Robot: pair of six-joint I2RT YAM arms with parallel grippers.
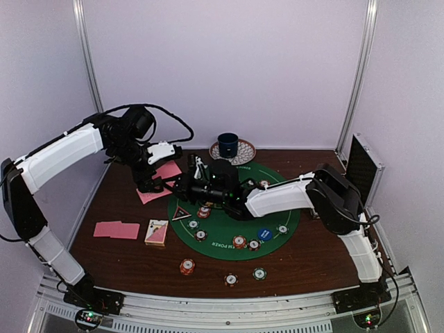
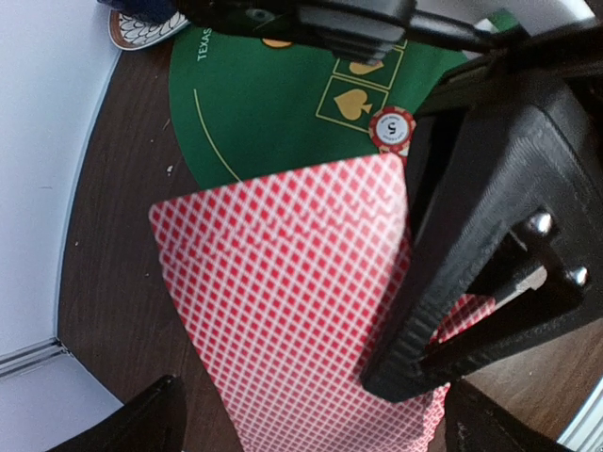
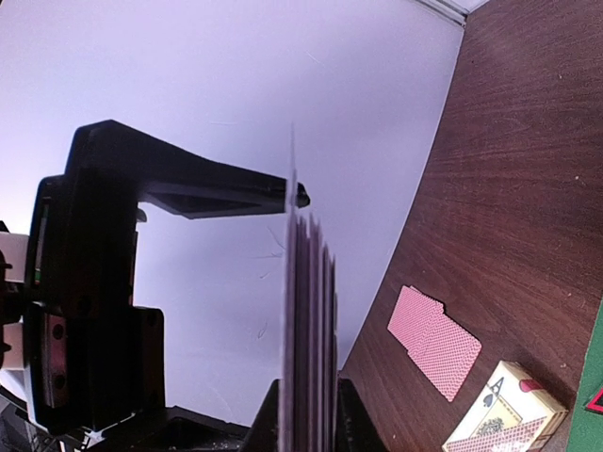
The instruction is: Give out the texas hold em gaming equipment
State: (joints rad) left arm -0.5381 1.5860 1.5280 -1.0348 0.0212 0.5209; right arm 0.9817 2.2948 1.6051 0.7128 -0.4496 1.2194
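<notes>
My right gripper (image 1: 182, 186) reaches left across the table and is shut on a deck of pink-backed cards, seen edge-on in the right wrist view (image 3: 309, 311). My left gripper (image 1: 151, 184) is open, its fingers (image 2: 141, 424) wide apart on either side of the deck's top card (image 2: 283, 292). One left finger tip (image 3: 298, 195) touches the deck's top edge. The deck is held up above the table. Two more cards (image 1: 116, 229) lie at the left. The triangle marker (image 1: 182, 214), a blue disc (image 1: 264, 234) and several chips (image 1: 239, 241) lie on the mat.
The green felt mat (image 1: 229, 225) fills the centre. A card box (image 1: 157, 232) lies left of it. Loose chips (image 1: 186, 266) lie near the front edge. A dark blue cup (image 1: 227, 144) on a saucer stands at the back. A black case (image 1: 362, 166) stands at the right.
</notes>
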